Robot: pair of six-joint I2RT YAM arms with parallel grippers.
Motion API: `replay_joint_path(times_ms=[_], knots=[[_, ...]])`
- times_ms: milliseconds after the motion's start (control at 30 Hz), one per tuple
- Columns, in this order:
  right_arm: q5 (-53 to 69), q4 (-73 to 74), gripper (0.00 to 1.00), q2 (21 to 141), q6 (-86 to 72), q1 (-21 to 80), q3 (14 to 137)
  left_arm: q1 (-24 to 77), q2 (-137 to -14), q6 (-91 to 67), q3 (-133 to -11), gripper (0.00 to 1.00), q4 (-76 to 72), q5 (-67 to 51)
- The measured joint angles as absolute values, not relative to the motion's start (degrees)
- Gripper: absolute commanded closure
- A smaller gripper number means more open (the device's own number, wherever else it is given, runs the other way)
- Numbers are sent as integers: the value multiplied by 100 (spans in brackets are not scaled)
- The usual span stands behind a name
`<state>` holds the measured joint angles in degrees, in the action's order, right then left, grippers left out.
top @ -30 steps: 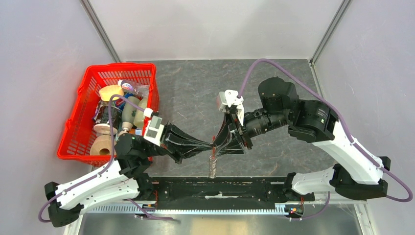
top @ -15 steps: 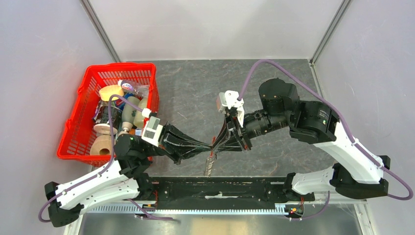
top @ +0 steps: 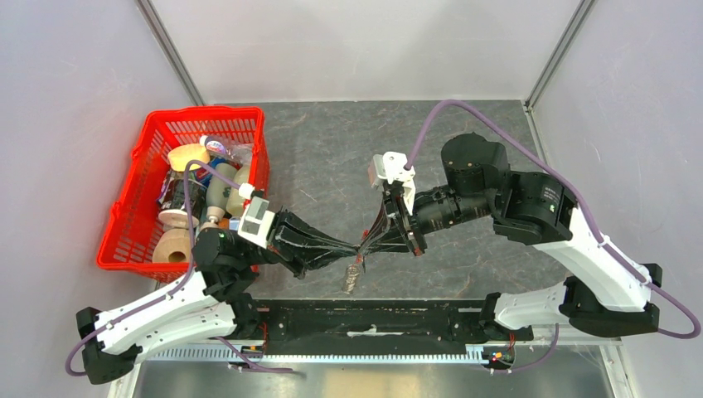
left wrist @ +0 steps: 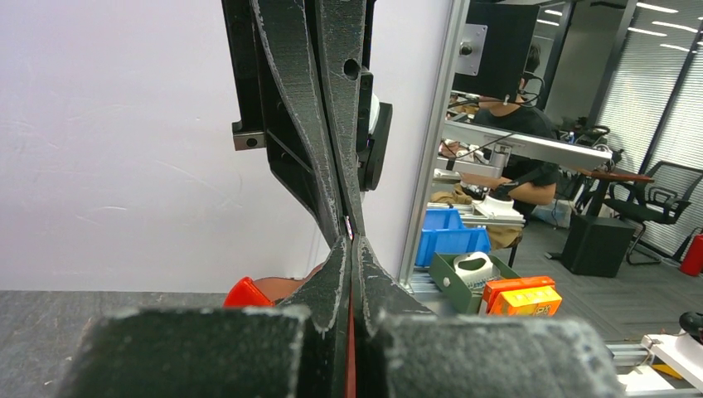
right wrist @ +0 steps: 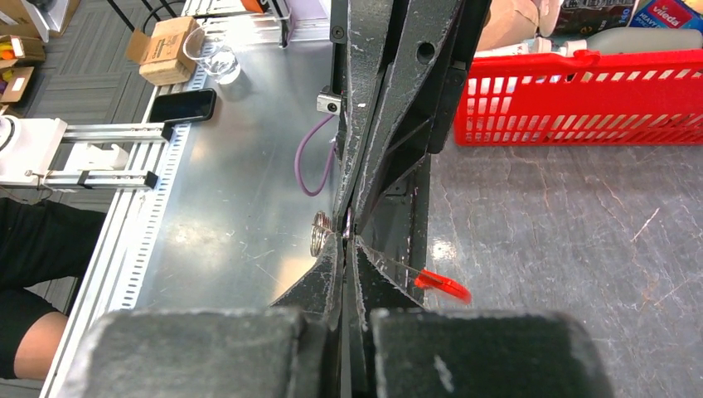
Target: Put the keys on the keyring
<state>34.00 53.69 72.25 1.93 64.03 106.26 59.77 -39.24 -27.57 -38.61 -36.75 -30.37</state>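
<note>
My left gripper (top: 356,248) and right gripper (top: 366,244) meet tip to tip above the table's near middle, both shut. The keyring's grey loop with small rings (top: 352,278) hangs below the tips. Its rings (right wrist: 317,232) and red curved strip (right wrist: 442,284) show beside the tips in the right wrist view. In the left wrist view the red strip (left wrist: 249,293) shows left of my left fingers (left wrist: 336,274), and red runs between them. A thin silver sliver, the keys (left wrist: 348,225), sits between the right fingertips. The black fob is hidden.
A red basket (top: 133,215) full of bottles and rolls stands at the left, close behind the left arm. The black rail (top: 365,319) runs along the near edge under the grippers. Grey walls close in the sides and back.
The hanging loop has swung a little left and up under the tips. The left gripper stays shut, the right gripper has closed, and the right arm has shifted slightly.
</note>
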Motion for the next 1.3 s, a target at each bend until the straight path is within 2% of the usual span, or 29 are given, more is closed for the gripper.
replay_joint_path(times_ms=[67,167,233,300,600,1033,1300], knots=[[3361,5406,100,7227,189,6418,10669,5977,-3929,-2762,-3861,90,-3680,-3030],[3286,5623,100,7323,193,6429,10855,5977,-3924,-2764,-3898,67,-3548,-3022],[3273,5828,100,7395,191,6429,11026,5977,-3894,-2755,-3999,60,-3258,-3020],[3264,5975,100,7415,187,6429,11148,5977,-3857,-2751,-4163,58,-2858,-3035],[3258,6528,100,7459,150,6436,11275,5977,-3726,-2523,-5083,58,-1267,-3039],[3140,6997,100,7804,148,6466,11594,5977,-4407,-2344,-5780,63,303,-3037],[3013,7155,100,7933,152,6484,11690,5977,-4462,-2298,-5894,76,718,-3070]])
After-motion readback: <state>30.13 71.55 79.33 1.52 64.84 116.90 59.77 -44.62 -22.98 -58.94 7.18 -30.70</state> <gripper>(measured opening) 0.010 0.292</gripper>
